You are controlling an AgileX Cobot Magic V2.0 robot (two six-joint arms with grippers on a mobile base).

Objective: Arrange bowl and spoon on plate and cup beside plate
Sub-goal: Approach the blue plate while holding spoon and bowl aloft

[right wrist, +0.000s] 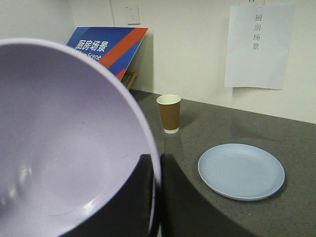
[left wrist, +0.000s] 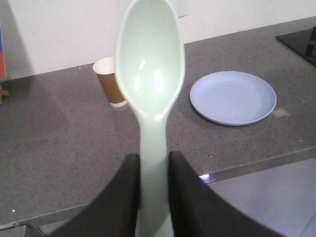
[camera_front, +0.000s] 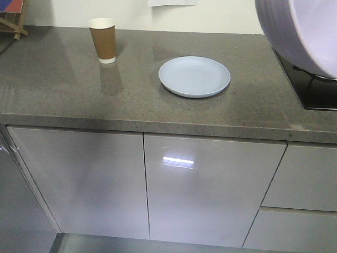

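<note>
As you hold both pieces aloft, step in hand: the bowl (right wrist: 64, 148) goes down before the spoon (left wrist: 150, 74).
Left gripper (left wrist: 153, 170): clamped on the spoon's handle, scoop pointing up, held off the tabletop (camera_front: 52, 89); let it wait.
Cup (camera_front: 103, 40): upright at the back, left of the plate (camera_front: 194, 77) and well apart from it; you bring it beside the plate later.
Plate: bare, mid-tabletop; aim for its centre.
Right gripper (right wrist: 157, 190): pinching the bowl's rim, high at the right, bowl tilted; level it, lower gently, let go only once its base sits flat inside the plate's rim.
Count: one spoon, one cup, one plate, one bowl.
</note>
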